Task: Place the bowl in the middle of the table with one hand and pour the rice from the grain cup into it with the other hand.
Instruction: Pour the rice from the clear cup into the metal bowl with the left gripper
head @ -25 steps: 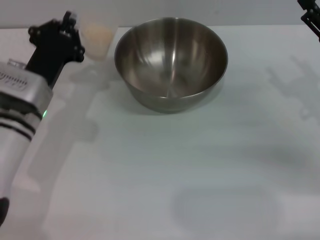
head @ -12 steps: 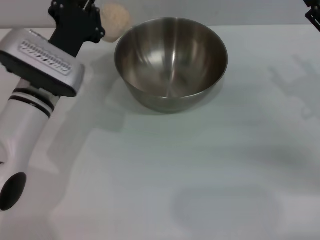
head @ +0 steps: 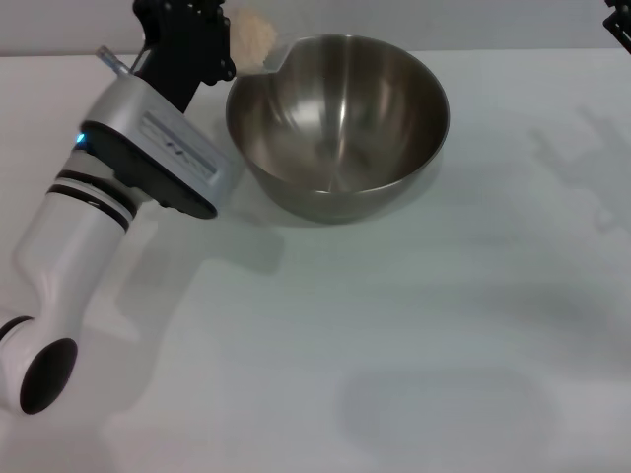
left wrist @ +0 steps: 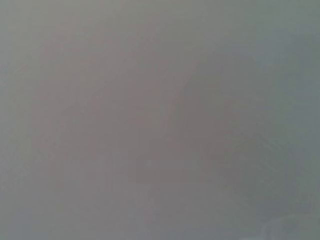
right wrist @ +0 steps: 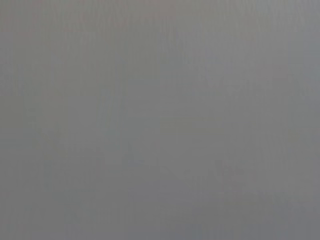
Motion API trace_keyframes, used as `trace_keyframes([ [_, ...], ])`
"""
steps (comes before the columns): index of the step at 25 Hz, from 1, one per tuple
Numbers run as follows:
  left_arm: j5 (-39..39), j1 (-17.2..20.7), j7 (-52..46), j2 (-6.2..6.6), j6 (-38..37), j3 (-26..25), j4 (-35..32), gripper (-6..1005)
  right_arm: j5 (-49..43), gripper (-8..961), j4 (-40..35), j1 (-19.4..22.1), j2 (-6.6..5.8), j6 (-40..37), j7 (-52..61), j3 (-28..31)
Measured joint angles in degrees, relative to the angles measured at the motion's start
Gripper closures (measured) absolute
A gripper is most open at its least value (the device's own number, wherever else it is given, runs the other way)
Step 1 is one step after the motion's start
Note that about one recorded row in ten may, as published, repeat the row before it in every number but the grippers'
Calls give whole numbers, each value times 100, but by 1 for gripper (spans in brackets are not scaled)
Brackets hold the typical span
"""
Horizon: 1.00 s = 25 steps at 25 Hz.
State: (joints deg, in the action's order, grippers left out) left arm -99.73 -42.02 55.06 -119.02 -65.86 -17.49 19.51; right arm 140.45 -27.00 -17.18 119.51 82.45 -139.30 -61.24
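Observation:
The bowl (head: 340, 128) stands upright on the table (head: 394, 345), at the back middle of the head view. My left gripper (head: 219, 41) holds the grain cup (head: 260, 49) just outside the bowl's back-left rim, lifted off the table and tilted toward the bowl. The cup's lip reaches the rim. The rice (head: 250, 32) shows as a pale heap inside the cup. I see no rice in the bowl. Only a black tip of my right gripper (head: 620, 24) shows, at the far right corner. Both wrist views show plain grey only.
The left arm's white and silver body (head: 148, 158) lies across the left side of the table, close to the bowl's left wall.
My left arm has raised the grain cup a little and carried it right, from beside the bowl to its back-left rim, tilting it. The bowl and right gripper have not moved.

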Motion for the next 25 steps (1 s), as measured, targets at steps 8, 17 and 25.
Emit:
trace_keyframes([
  [8, -3, -53, 1002, -10, 93, 13, 163, 974, 0, 113, -6, -4, -6, 1, 0, -3],
  [17, -2, -60, 2699, -9, 313, 2, 602, 974, 0, 113, 0, -7, -7, 85, 0, -3],
  [25, -1, -77, 4394, -15, 455, 30, 808, 974, 0, 113, 18, 8, 1, 166, 0, -3],
])
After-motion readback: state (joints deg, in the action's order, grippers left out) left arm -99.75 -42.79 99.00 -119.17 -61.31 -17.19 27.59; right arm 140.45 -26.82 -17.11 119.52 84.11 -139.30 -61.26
